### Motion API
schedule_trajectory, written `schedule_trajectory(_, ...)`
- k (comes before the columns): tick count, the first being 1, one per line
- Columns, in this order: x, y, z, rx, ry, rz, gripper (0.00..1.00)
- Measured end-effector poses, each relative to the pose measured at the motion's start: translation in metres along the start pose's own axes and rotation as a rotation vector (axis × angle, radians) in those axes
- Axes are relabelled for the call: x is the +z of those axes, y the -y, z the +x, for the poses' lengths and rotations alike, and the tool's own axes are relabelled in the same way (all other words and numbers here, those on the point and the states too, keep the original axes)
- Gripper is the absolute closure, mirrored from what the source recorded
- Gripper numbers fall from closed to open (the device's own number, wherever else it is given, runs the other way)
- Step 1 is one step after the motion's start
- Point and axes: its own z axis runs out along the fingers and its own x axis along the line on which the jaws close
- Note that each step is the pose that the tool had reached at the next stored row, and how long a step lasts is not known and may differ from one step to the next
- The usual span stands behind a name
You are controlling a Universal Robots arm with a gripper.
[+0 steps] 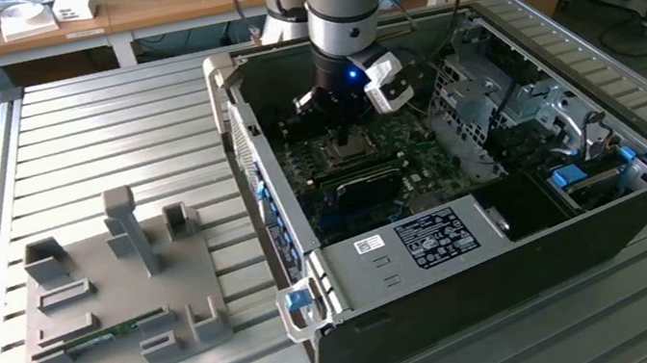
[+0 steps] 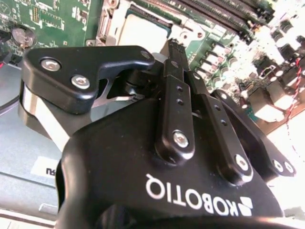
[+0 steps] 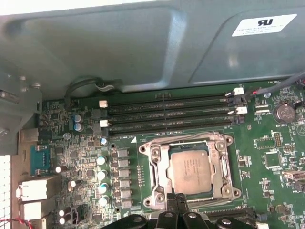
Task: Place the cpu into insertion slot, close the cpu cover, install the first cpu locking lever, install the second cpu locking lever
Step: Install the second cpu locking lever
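The cpu [image 3: 191, 172], a silvery square chip, lies flat in the insertion slot [image 3: 143, 149] on the green motherboard [image 3: 267, 157]. The cpu cover [image 3: 156, 166], a thin metal frame, lies down around the chip, which shows through its window. My gripper [image 3: 177, 196] hovers at the socket's edge with its black fingers [image 2: 177, 90] pressed together and nothing visible between them. In the second wrist view the gripper [image 2: 174, 46] tips sit just beside the cpu [image 2: 143, 31]. In the exterior view the gripper [image 1: 340, 120] reaches down into the open computer case [image 1: 484, 292], right above the socket. Whether the locking levers are latched is unclear.
Long black memory slots [image 3: 167, 114] run beside the socket, with the grey case wall [image 3: 119, 47] beyond them. A metal drive cage [image 1: 521, 111] and a labelled box [image 1: 436, 232] crowd the case. A grey fixture plate [image 1: 109, 303] lies on the slatted table at the exterior view's left.
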Motion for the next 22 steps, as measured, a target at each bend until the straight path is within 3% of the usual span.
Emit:
schedule_trajectory(4, 0.0010, -0.0034, -0.0012, 0.000, -0.0002, 0.0000, 0.89)
schedule_trajectory(13, 0.0047, -0.0080, -0.0197, 0.000, -0.0029, 0.0003, 0.89)
schedule_trajectory(22, 0.0051, -0.0091, -0.0210, -0.037, -0.0075, -0.0022, 0.89)
